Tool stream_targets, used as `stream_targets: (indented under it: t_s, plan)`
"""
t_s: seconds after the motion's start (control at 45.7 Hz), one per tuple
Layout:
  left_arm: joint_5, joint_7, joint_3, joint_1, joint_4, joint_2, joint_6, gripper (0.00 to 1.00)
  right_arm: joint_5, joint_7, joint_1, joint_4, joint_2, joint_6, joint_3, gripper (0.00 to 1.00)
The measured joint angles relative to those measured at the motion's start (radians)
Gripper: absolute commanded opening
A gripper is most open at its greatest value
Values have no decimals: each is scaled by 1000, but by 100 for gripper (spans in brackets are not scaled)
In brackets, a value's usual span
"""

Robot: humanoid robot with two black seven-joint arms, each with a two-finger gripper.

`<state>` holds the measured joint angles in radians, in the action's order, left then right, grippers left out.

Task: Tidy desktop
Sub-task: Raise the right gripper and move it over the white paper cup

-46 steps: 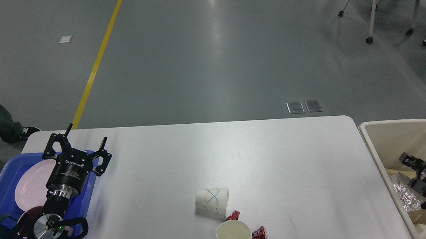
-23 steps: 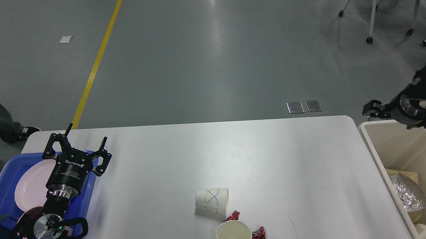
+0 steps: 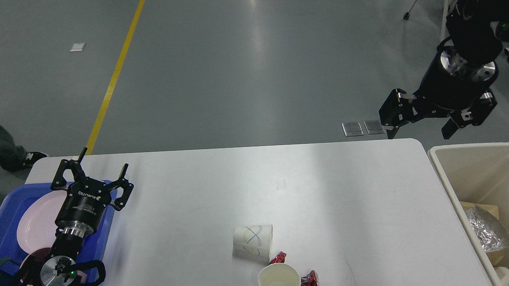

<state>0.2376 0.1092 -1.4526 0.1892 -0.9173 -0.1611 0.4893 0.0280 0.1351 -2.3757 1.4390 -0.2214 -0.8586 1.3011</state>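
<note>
Item: we are holding our right gripper (image 3: 420,127), fingers apart and empty, above the large white desktop (image 3: 336,199)'s far right corner; the tipped white paper cup (image 3: 253,241) is lying nearer us, leftward.

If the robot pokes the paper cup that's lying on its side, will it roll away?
Probably. The tipped paper cup lies on its side on the smooth white desktop, so a nudge would likely roll it, curving, since cups taper. It looks thin and empty, so likely light and easy to crush. The red wrapper just beside it might block it.
</note>
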Motion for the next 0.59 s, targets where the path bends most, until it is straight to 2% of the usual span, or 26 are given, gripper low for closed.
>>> stream_targets:
  t_s: [0.175,0.59]
  plan:
    - [0,0,0,0,0,0,0,96,27,0,-171,207,18,-1,-78,100]
    - [0,0,0,0,0,0,0,96,50,0,-169,220,26,20,-95,100]
